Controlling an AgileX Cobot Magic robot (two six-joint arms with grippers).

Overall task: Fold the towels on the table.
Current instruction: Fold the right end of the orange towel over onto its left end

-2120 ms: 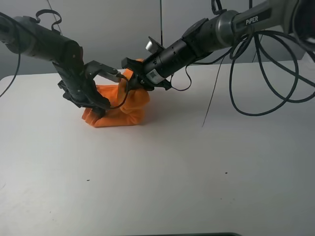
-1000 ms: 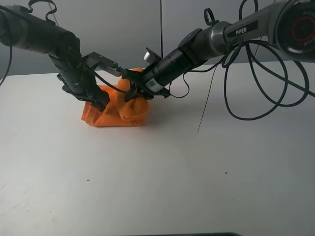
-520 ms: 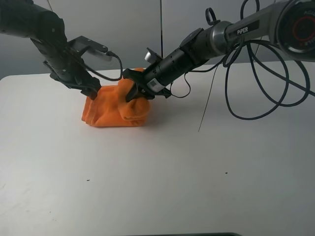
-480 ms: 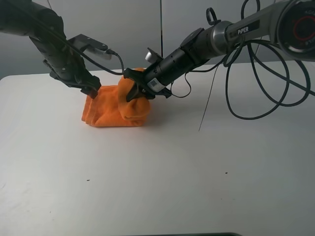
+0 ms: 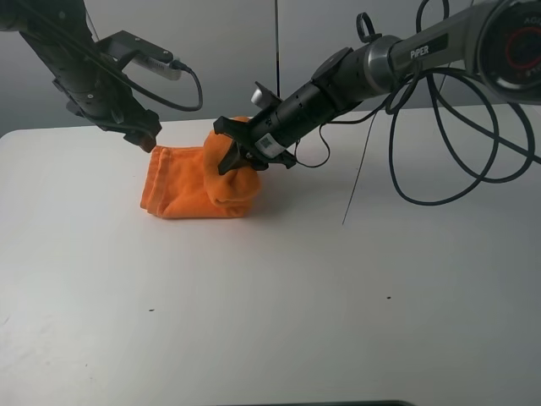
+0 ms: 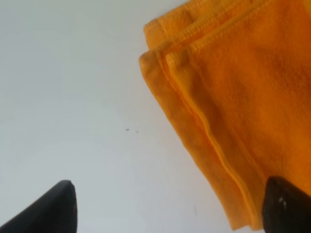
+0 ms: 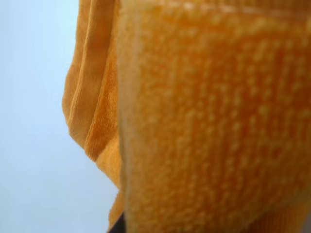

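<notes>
**Right gripper pinches the fold; left gripper stands clear**

Right gripper (image 5: 230,152) is clenched on the upper layer of the orange towel (image 5: 199,182), at the raised right end of the bundle; the pinch holds that layer up off the lower ones, which is probably why the cloth bulges there instead of lying flat; the right wrist view is filled by orange pile at close range, consistent with cloth held between the jaws. Left gripper (image 5: 142,135) is released and grasps nothing; it hangs above the towel's far left corner, apart from the cloth; its two dark fingertips (image 6: 53,206) stand wide over the stacked hems. The towel rests on the white table (image 5: 338,296), left of centre toward the far edge, already doubled into several layers; the held end appears not yet laid down.
</notes>
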